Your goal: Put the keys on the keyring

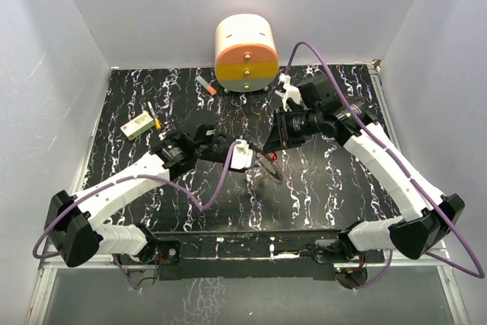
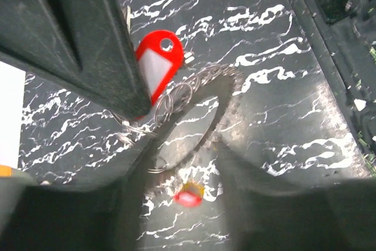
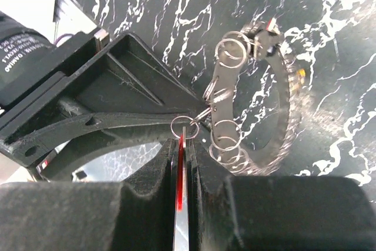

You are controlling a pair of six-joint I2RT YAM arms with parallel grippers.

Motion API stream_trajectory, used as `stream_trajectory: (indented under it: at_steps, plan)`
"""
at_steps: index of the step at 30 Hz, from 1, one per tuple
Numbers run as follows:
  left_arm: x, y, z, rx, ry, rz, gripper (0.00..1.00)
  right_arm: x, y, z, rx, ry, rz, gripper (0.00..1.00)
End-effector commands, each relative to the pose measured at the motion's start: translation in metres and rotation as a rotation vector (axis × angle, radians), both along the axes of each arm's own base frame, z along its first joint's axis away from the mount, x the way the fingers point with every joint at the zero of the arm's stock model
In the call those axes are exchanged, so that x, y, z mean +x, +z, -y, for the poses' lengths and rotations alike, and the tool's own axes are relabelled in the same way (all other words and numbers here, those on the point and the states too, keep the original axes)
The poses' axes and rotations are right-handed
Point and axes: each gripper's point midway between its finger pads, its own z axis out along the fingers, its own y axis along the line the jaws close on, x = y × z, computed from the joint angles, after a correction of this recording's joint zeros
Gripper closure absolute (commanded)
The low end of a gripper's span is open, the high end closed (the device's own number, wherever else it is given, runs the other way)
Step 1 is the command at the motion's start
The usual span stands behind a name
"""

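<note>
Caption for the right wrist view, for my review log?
Right gripper pinches a thin red key tag edge-on, its loop beside the toothed silver keyring.

Far centre, a round cream-and-orange drawer unit (image 1: pixel 245 52) stands on the black white-veined marble table (image 1: pixel 319 188). An orange-tipped grey marker (image 1: pixel 205 86) lies just left; a small cream box (image 1: pixel 140 125) sits far left.

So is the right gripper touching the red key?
Touching. The right wrist view shows the red key edge-on, pinched between both fingers of the right gripper, with no gap on either side.
</note>
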Motion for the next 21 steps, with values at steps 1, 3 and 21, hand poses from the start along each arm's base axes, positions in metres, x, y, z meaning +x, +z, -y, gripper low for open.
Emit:
stream_trajectory:
  at_steps: [1, 3, 21]
  plan:
    - [0.018, -0.005, -0.012, 0.062, 0.108, -0.076, 0.39, 0.039, 0.036, -0.006, 0.102, -0.046, 0.153, 0.92]
    - [0.026, -0.010, -0.023, 0.084, 0.146, -0.100, 0.05, 0.059, 0.031, -0.003, 0.110, -0.068, 0.158, 0.92]
    - [0.082, 0.024, -0.085, -0.043, 0.523, -0.125, 0.03, 0.118, -0.107, 0.089, 0.079, -0.394, -0.012, 0.92]
